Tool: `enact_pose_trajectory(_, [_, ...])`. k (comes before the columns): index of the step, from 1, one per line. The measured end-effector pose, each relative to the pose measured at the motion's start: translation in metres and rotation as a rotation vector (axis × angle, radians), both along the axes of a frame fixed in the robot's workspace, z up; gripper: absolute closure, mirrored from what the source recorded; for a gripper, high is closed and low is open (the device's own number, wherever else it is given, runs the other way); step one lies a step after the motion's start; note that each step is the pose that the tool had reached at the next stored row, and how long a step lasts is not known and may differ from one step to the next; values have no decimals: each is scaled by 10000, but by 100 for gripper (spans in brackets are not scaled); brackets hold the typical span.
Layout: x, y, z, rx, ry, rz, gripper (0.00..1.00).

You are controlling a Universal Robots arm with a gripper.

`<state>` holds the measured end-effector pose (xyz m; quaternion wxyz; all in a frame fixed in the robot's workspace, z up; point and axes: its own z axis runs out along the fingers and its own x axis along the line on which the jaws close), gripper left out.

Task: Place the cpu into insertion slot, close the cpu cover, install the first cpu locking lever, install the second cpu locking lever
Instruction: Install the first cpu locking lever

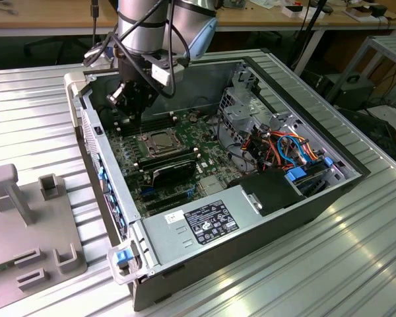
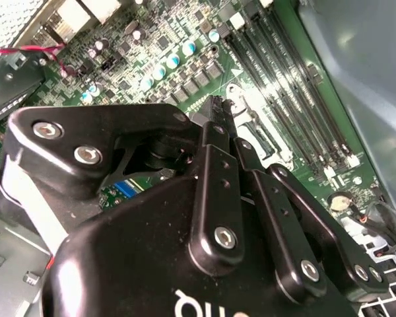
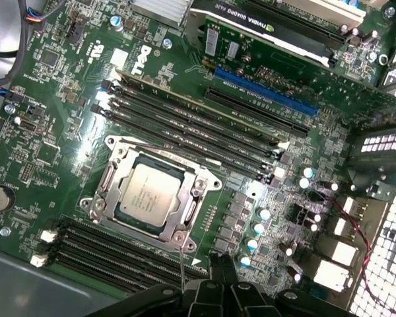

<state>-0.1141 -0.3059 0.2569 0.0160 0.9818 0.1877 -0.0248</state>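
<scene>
The cpu (image 3: 147,195), flat silver-grey square inside the silver cpu cover (image 3: 108,186)

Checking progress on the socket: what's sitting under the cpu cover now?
The cpu lies under the cpu cover, its silver top showing through the cut-out. The insertion slot's pins are hidden beneath it.

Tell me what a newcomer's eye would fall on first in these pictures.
First, the open computer case lying on the ribbed metal table, with the robot arm reaching down into it in the exterior view. Then the cpu, silver against the green motherboard, with the cpu cover framing it, in the first wrist view. The gripper hangs over the board near the cpu.
</scene>
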Motion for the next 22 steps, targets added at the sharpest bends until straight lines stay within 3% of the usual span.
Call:
enact_pose_trajectory(9, [-4, 73, 27, -21, -29, -139, 89])
enact_pose_trajectory(12, [-5, 75, 26, -20, -38, -541, 89])
enact_pose_trajectory(15, [-15, 99, 29, -19, -69, -687, 89])
enact_pose_trajectory(22, [-1, 126, 26, -68, -72, -994, 89])
